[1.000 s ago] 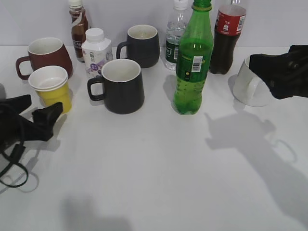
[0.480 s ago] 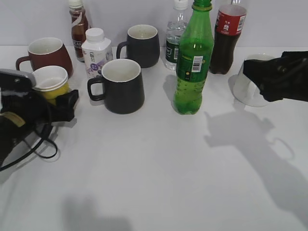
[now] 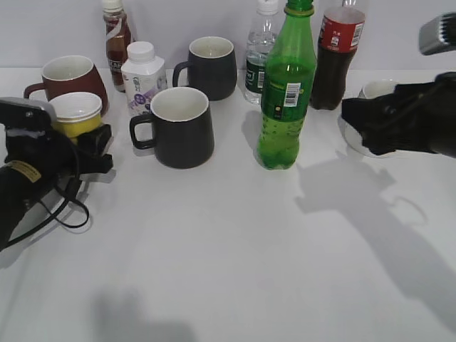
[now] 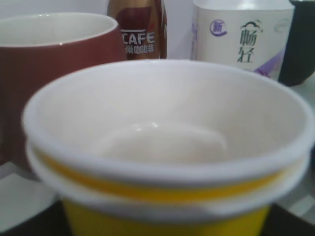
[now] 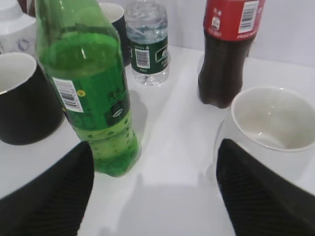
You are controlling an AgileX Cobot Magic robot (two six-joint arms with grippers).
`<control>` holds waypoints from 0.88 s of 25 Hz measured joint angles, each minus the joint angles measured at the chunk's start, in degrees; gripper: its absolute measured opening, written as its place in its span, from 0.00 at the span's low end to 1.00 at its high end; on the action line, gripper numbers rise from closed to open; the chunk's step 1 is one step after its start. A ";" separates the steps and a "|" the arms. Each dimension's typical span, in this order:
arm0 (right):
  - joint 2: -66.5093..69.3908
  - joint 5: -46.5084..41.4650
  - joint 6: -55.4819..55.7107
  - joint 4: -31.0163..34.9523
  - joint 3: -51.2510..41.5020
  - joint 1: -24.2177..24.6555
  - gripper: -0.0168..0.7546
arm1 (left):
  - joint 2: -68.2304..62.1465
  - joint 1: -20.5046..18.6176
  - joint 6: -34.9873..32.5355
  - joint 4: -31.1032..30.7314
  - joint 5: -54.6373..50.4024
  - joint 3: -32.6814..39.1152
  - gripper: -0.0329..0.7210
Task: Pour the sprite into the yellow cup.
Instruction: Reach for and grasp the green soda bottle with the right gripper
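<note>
The sprite [image 3: 285,92] stands upright mid-table, a green bottle with a barcode label. It also shows at the left of the right wrist view [image 5: 91,88]. My right gripper [image 3: 354,125] is open and empty, to the right of the bottle and apart from it. Its dark fingers frame bare table [image 5: 155,196]. The yellow cup [image 3: 77,120] stands at the far left and fills the left wrist view [image 4: 162,147], white inside. My left gripper [image 3: 68,142] has a jaw on either side of the cup and is closing on it.
A brown-red mug [image 3: 68,78] stands just behind the yellow cup. Two black mugs [image 3: 178,128] [image 3: 211,68], a white carton bottle [image 3: 142,75], a coffee bottle [image 3: 115,35], a water bottle [image 3: 260,64] and a cola bottle [image 3: 335,64] stand nearby. A white mug [image 5: 270,128] is beside my right gripper.
My left gripper has moved in from the left and now straddles the yellow cup. My right gripper has moved left, toward the sprite.
</note>
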State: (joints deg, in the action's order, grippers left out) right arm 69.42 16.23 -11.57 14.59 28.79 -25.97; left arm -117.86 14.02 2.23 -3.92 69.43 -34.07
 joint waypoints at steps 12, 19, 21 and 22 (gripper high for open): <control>13.08 17.31 21.05 -26.99 0.55 0.00 0.79 | 8.30 0.04 -0.01 -5.62 -0.15 9.30 0.57; 24.49 33.17 21.31 -27.41 0.74 0.00 0.80 | 14.82 0.04 -0.01 -19.04 -0.15 13.57 0.57; 27.07 34.97 21.31 -27.41 1.69 0.00 0.80 | 15.27 0.04 0.81 -23.65 -0.15 13.53 0.57; 28.34 35.59 21.31 -27.41 2.45 0.00 0.80 | 15.27 0.04 1.43 -25.44 -0.15 13.58 0.57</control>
State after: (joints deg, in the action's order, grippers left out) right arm 97.76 51.82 9.74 -12.82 31.24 -25.97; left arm -102.60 14.06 3.66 -29.35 69.28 -20.49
